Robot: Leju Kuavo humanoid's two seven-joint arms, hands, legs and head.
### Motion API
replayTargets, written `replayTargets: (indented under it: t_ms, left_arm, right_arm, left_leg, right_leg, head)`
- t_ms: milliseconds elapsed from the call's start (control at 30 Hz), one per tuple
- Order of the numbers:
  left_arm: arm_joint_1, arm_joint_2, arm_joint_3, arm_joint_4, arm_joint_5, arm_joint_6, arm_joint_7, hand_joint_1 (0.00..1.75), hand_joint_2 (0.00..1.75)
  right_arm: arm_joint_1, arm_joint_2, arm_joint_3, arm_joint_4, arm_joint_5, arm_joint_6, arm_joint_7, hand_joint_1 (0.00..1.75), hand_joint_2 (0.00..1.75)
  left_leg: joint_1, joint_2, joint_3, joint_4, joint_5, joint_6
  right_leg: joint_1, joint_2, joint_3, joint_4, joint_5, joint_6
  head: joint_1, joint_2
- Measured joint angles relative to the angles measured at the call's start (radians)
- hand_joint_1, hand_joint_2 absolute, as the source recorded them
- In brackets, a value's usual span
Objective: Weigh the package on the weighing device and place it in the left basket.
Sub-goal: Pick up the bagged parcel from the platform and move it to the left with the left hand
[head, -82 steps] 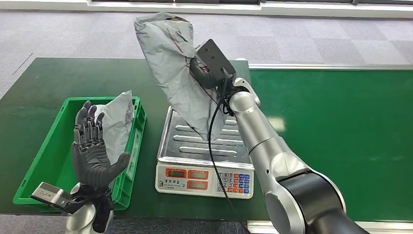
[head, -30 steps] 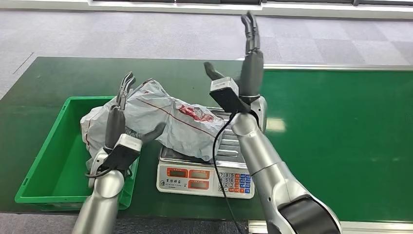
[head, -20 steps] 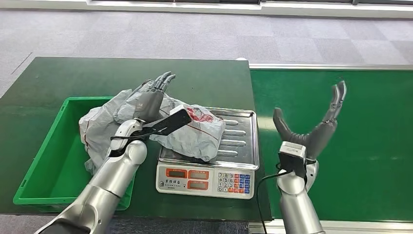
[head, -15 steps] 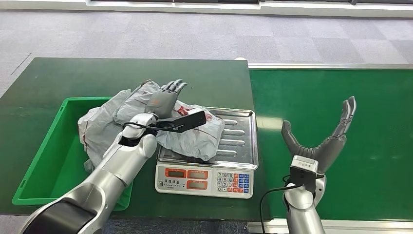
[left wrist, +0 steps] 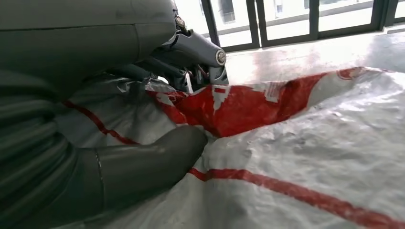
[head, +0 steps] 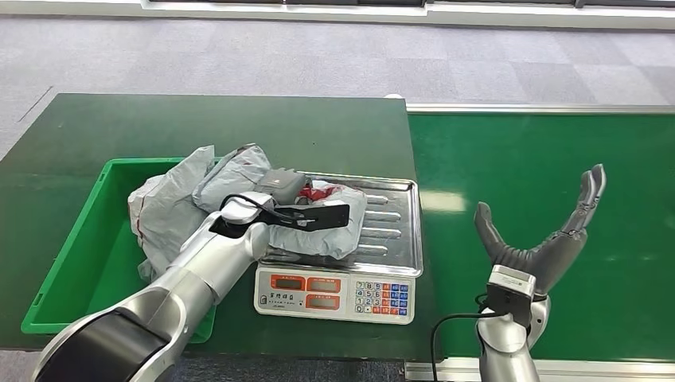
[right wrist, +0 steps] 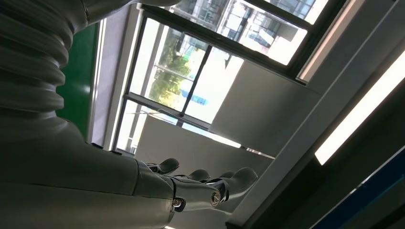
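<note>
A crumpled grey package (head: 338, 227) with red print lies on the left part of the scale's steel tray (head: 394, 231), its other end hanging over the rim of the green basket (head: 72, 263). My left hand (head: 278, 185) is laid on top of it. In the left wrist view the thumb (left wrist: 143, 162) and the darker fingers (left wrist: 191, 47) close on a raised fold of the package (left wrist: 310, 143). My right hand (head: 545, 243) is open, palm up, above the green belt to the right of the scale (head: 338, 294). The right wrist view shows that hand (right wrist: 191, 186) with nothing in it.
Another grey bag (head: 155, 215) lies in the basket, against its right wall. The scale's display and keypad face me at the table's front edge. The green conveyor belt (head: 509, 159) runs off to the right, a table seam between it and the scale.
My right hand set the package on the scale, let go and drew back to the right. My left hand came over from the basket and settled down onto the package.
</note>
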Motion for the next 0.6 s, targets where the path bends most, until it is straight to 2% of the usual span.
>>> replayTargets:
  t_ms: [200, 333, 400, 500, 600]
  left_arm:
    - [-0.002, 0.002, 0.0, 0.009, 0.031, 0.023, -0.024, 1.75, 1.75]
    - [-0.003, 0.007, 0.01, 0.007, 0.079, 0.092, -0.066, 1.75, 1.75]
    - [-0.003, 0.009, 0.031, -0.001, 0.123, 0.162, -0.115, 1.75, 1.75]
    - [-0.007, 0.015, 0.085, -0.046, 0.223, 0.299, -0.244, 1.75, 1.75]
    - [-0.012, 0.026, 0.142, -0.145, 0.3, 0.356, -0.309, 1.75, 1.75]
  right_arm:
    - [0.008, 0.0, -0.007, -0.001, 0.001, 0.003, 0.0, 0.0, 1.75]
    - [0.011, 0.0, -0.015, -0.001, 0.001, 0.003, 0.0, 0.0, 1.75]
    - [0.014, 0.0, -0.023, -0.002, 0.004, -0.001, 0.0, 0.0, 1.75]
    - [0.033, 0.001, -0.04, -0.008, 0.011, -0.008, 0.0, 0.0, 1.75]
    - [0.062, 0.001, -0.062, -0.021, 0.018, -0.01, 0.0, 0.0, 1.75]
  left_leg:
    - [0.0, 0.0, 0.0, 0.0, 0.0, 0.0]
    - [0.0, 0.0, 0.0, 0.0, 0.0, 0.0]
    - [0.0, 0.0, 0.0, 0.0, 0.0, 0.0]
    - [0.0, 0.0, 0.0, 0.0, 0.0, 0.0]
    - [0.0, 0.0, 0.0, 0.0, 0.0, 0.0]
  right_leg:
    - [0.0, 0.0, 0.0, 0.0, 0.0, 0.0]
    - [0.0, 0.0, 0.0, 0.0, 0.0, 0.0]
    - [0.0, 0.0, 0.0, 0.0, 0.0, 0.0]
    - [0.0, 0.0, 0.0, 0.0, 0.0, 0.0]
    - [0.0, 0.0, 0.0, 0.0, 0.0, 0.0]
  head:
    - [0.0, 0.0]
    - [0.0, 0.0]
    - [0.0, 0.0]
    - [0.0, 0.0]
    - [0.0, 0.0]
